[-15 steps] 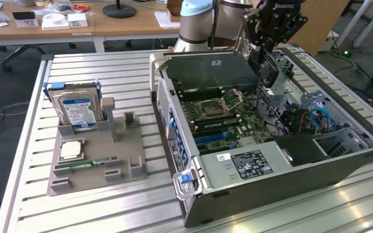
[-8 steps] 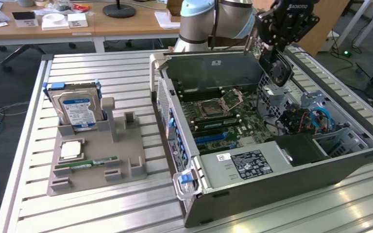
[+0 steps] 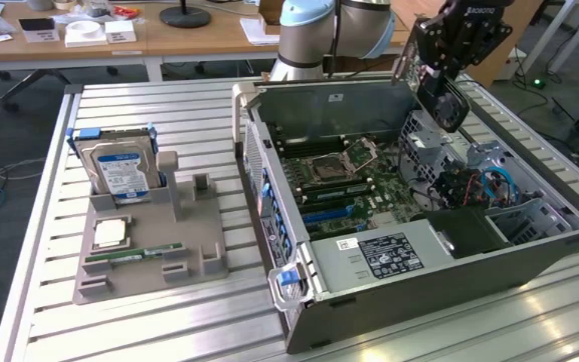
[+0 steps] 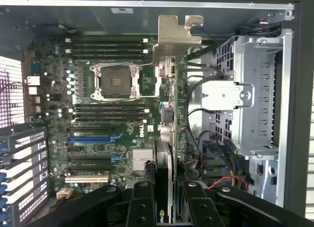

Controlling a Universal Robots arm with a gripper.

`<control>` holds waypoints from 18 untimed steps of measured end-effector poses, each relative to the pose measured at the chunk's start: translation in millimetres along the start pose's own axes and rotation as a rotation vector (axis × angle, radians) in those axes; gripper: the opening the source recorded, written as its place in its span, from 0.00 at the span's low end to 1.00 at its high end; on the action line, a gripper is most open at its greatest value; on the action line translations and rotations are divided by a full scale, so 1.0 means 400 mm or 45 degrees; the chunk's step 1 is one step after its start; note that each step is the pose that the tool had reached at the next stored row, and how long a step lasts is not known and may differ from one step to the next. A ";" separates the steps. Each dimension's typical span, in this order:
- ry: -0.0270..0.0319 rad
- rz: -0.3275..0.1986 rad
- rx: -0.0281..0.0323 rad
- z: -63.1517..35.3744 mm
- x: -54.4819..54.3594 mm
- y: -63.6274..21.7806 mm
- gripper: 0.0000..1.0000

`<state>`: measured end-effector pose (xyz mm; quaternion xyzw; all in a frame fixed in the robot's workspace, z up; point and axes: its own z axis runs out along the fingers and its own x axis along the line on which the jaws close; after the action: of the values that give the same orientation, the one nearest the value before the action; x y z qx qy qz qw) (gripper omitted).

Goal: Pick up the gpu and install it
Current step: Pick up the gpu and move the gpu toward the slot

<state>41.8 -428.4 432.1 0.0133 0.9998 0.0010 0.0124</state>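
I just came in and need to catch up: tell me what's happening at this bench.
The robot arm's black gripper is shut on the gpu, a thin flat black expansion card with a silver metal bracket, and holds it above the open grey tower computer case, which lies on its side. The card is over the green motherboard and not yet seated in any slot. On the grey holder tray at the exterior view's left, the blue-labelled silver hard drive stands upright.

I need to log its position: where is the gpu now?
The gpu is held in the tool, above the open case, at the exterior view's upper right.
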 end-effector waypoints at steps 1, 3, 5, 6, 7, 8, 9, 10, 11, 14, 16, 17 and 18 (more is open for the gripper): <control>0.0000 0.000 -0.0001 0.000 -0.005 0.000 0.26; 0.0001 -0.002 -0.0001 0.000 -0.010 0.001 0.26; 0.0000 -0.001 -0.0001 0.000 -0.010 0.000 0.26; 0.0000 -0.001 0.0000 0.000 -0.009 0.000 0.26; 0.0001 -0.001 0.0001 0.001 -0.010 0.000 0.26; 0.0000 -0.001 0.0000 0.002 -0.009 0.000 0.26; 0.0001 -0.001 0.0001 0.005 -0.010 0.000 0.26; 0.0001 -0.001 -0.0002 0.008 -0.010 0.000 0.26; 0.0001 -0.001 -0.0001 0.012 -0.010 0.000 0.26; -0.0001 -0.001 -0.0003 0.024 -0.011 0.000 0.26; 0.0000 -0.001 -0.0002 0.033 -0.012 0.000 0.26; 0.0000 -0.002 -0.0002 0.037 -0.013 0.000 0.26; 0.0000 -0.002 -0.0001 0.042 -0.013 0.000 0.26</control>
<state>47.6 -428.4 415.6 0.0127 0.9998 0.0011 0.0124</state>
